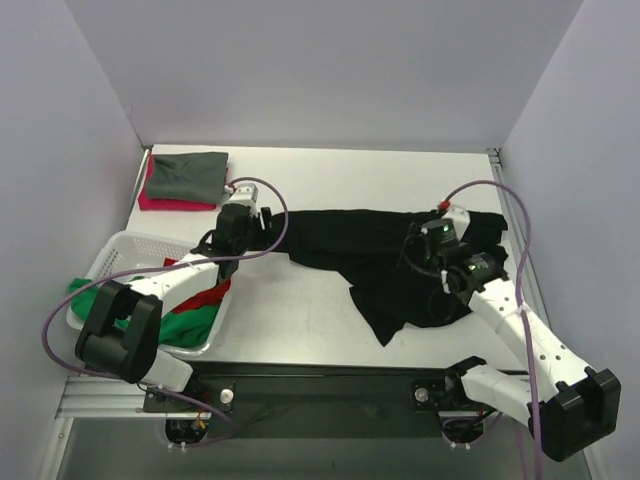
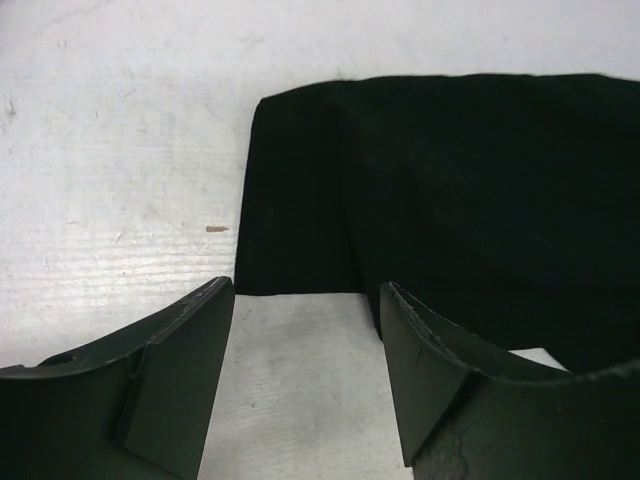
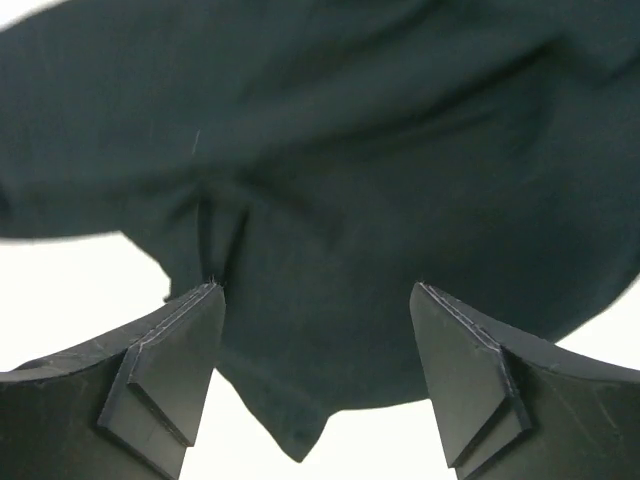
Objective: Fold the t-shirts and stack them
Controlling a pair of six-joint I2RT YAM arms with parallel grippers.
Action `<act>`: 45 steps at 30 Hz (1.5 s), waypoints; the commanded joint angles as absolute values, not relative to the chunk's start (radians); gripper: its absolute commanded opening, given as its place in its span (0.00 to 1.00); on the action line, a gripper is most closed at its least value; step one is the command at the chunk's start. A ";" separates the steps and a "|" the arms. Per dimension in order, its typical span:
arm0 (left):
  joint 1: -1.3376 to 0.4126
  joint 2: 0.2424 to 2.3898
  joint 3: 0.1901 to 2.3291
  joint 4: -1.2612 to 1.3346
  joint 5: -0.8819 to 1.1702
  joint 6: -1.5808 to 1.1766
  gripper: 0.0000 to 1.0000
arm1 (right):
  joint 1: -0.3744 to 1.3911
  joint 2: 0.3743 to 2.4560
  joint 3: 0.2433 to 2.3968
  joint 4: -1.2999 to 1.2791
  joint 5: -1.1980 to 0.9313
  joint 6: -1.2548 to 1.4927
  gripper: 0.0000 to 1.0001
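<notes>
- Left gripper (image 2: 305, 286) is released: its 2 fingers (image 2: 170, 370) stand wide apart with nothing between them, just short of the left corner of the black t-shirt (image 2: 450, 190).
- Right gripper (image 3: 315, 288) is also released, its jaws spread above the dark cloth without pinching it; the black t-shirt (image 3: 320, 130) fills most of the right wrist view.
- From the top view, the black t-shirt (image 1: 370, 245) lies spread across the middle of the table (image 1: 330, 175), stretched between the 2 arms, with a loose flap trailing toward the near edge on the right.
- At the far left corner a folded grey-green t-shirt (image 1: 190, 175) rests on a pink-red t-shirt (image 1: 160, 200), forming a stack of 2.
- Near the left edge stands a white basket (image 1: 130, 248), partly hidden by the left arm; a green t-shirt (image 1: 185, 330) and a red t-shirt (image 1: 205, 297) lie crumpled in it, the green one spilling over the rim.
</notes>
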State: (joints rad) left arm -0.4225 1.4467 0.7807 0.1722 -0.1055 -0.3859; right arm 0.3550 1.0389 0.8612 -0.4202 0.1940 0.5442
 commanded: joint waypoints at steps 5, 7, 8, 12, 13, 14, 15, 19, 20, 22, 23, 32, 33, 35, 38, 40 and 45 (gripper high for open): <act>-0.408 1.601 0.888 0.199 -0.153 -0.370 0.63 | 0.650 0.976 0.700 -0.377 0.316 0.699 0.71; -0.408 1.650 0.929 0.187 -0.172 -0.362 0.60 | 0.710 0.970 0.667 -0.377 0.340 0.718 0.70; -0.408 1.664 0.942 0.172 -0.179 -0.359 0.57 | 0.725 0.968 0.660 -0.380 0.347 0.730 0.70; -0.408 1.730 0.988 0.127 -0.209 -0.347 0.53 | 0.790 0.963 0.631 -0.385 0.371 0.770 0.70; -0.408 1.739 0.997 0.112 -0.219 -0.347 0.52 | 0.799 0.966 0.621 -0.385 0.376 0.776 0.70; -0.408 1.747 1.003 0.101 -0.227 -0.345 0.52 | 0.813 0.969 0.618 -0.385 0.382 0.782 0.70; -0.408 1.759 1.006 0.094 -0.235 -0.345 0.52 | 0.819 0.976 0.617 -0.385 0.387 0.791 0.70; -0.410 1.778 1.023 0.042 -0.264 -0.341 0.51 | 0.830 1.000 0.603 -0.385 0.402 0.798 0.70; -0.410 1.778 1.022 0.037 -0.268 -0.341 0.51 | 0.830 1.005 0.603 -0.385 0.406 0.798 0.70; -0.408 1.773 1.009 0.022 -0.272 -0.341 0.50 | 0.830 1.022 0.604 -0.384 0.417 0.796 0.71; -0.408 1.773 1.006 0.021 -0.272 -0.339 0.50 | 0.830 1.022 0.604 -0.383 0.417 0.796 0.71; -0.420 1.772 0.980 0.017 -0.235 -0.333 0.51 | 0.830 1.035 0.611 -0.379 0.425 0.792 0.71; -0.420 1.773 0.982 0.012 -0.236 -0.333 0.51 | 0.830 1.035 0.611 -0.376 0.425 0.792 0.71; -0.423 1.775 0.980 0.008 -0.238 -0.331 0.50 | 0.830 1.035 0.607 -0.374 0.425 0.793 0.71; -0.425 1.787 0.982 0.011 -0.230 -0.328 0.49 | 0.830 1.039 0.607 -0.367 0.423 0.793 0.71; -0.428 1.798 0.994 0.009 -0.221 -0.325 0.49 | 0.830 1.042 0.609 -0.365 0.422 0.793 0.71; -0.434 1.825 1.012 0.002 -0.248 -0.322 0.42 | 0.831 1.032 0.606 -0.365 0.416 0.792 0.71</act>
